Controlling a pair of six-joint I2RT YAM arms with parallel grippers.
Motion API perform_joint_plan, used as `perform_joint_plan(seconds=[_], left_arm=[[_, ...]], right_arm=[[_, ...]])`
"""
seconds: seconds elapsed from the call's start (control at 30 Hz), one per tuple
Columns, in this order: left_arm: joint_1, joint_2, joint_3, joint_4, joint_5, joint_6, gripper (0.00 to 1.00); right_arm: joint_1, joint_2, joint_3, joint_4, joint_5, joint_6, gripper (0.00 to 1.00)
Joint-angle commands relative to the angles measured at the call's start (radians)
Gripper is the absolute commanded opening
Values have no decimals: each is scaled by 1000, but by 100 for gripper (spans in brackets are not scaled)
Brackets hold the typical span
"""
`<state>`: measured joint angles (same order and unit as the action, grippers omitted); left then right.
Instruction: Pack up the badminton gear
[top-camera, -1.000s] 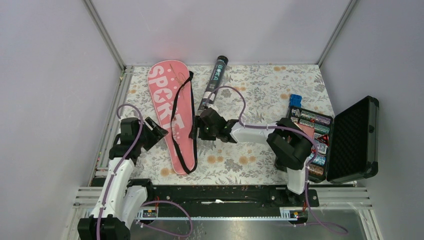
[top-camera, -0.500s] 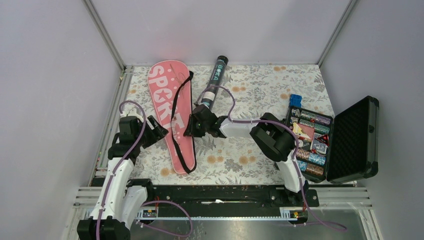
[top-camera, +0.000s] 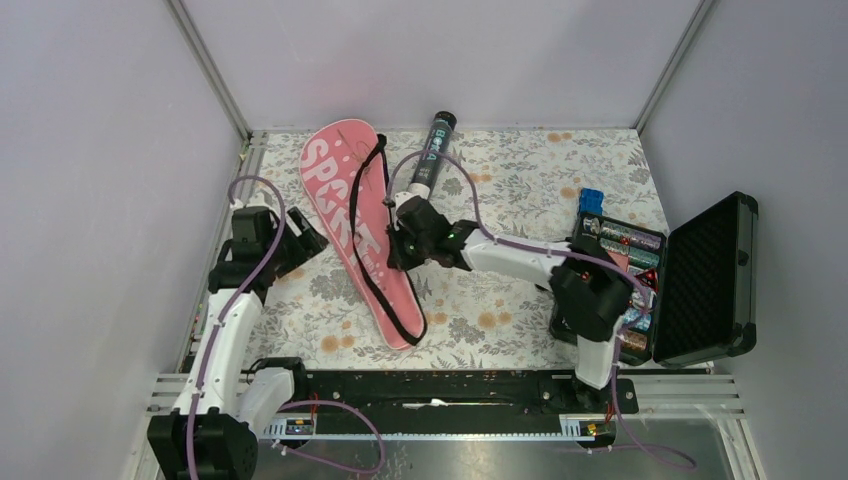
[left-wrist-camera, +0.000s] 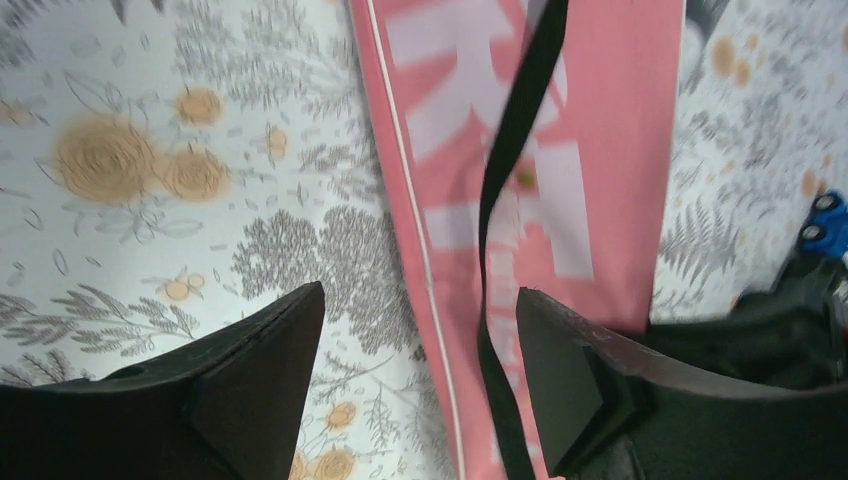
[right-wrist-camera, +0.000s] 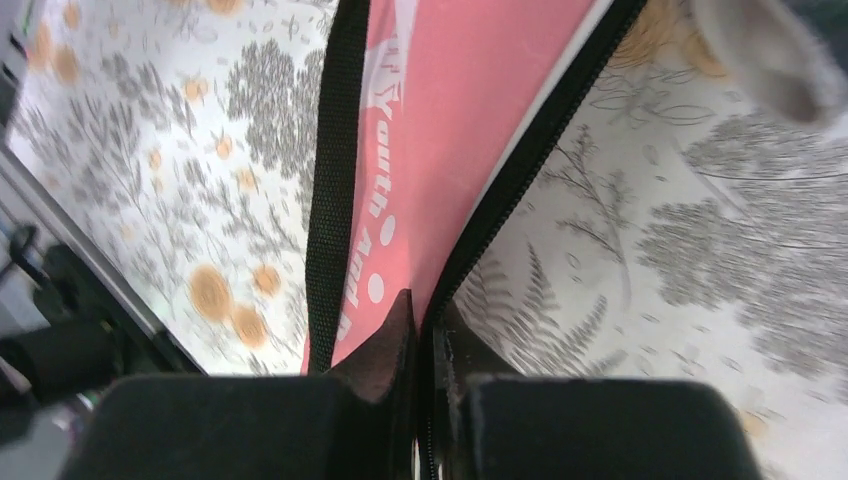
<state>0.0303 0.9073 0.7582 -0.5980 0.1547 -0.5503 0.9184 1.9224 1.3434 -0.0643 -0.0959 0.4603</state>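
— Right tool (right-wrist-camera: 425, 318), state?
— Clamped on the black zip edge of the long pink fabric "SPORT" bag (top-camera: 352, 215), left of centre on the floral bench (top-camera: 520, 185). Left tool (left-wrist-camera: 420, 300) apart, above it.
— Step?
— Judged: shifting the bag. Next, find the zip pull.

The long pink bag (top-camera: 335, 195) carries "SPORT" in big white capitals along its length, seen from above. The right wrist view shows a smaller white line on the same bag, beginning "Youth And" before it is cut off. The left wrist view catches only blurred parts of the big letters. The teal print on the black tube (top-camera: 432, 150) is too small to read.
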Motion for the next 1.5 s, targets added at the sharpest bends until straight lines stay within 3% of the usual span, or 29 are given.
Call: perform_joint_plan(seconds=[0.0,0.13,0.27,0.4,0.53,0.63,0.8,1.0,1.1,1.23,1.37,1.47], left_arm=[[6,-17,143,19,-124,-51,76],[7,31,265,0,-144,-76,76],[13,72,358,-32,-215,-100,78],[27,94,428,-29,-226,-116,93],[41,102,440,39,-185,-103,93],[62,145,479,-24,-190,-140,94],[137,213,549,-193,-201,-256,91],[147,236,651,-393,-423,-353,90],[148,215,673,-467,-448,-385,90],[148,157,691,-457,-462,-341,91],[150,107,770,-455,-606,-220,95],[164,105,782,-493,-599,-212,95]], right_arm=[[19,-214,-13,-96,61,-365,0],[51,-299,-28,-180,79,-613,0],[127,-376,-101,-157,273,-834,0],[204,-449,-257,25,373,-973,0],[281,-449,-394,220,503,-1103,0],[330,-430,-460,313,617,-1175,0],[379,-455,-545,452,742,-1186,0],[399,-504,-615,511,784,-1163,0],[402,-512,-632,499,788,-1135,0],[402,-504,-641,503,813,-1112,0],[402,-498,-683,566,861,-1120,0],[402,-498,-708,604,882,-1117,0]])
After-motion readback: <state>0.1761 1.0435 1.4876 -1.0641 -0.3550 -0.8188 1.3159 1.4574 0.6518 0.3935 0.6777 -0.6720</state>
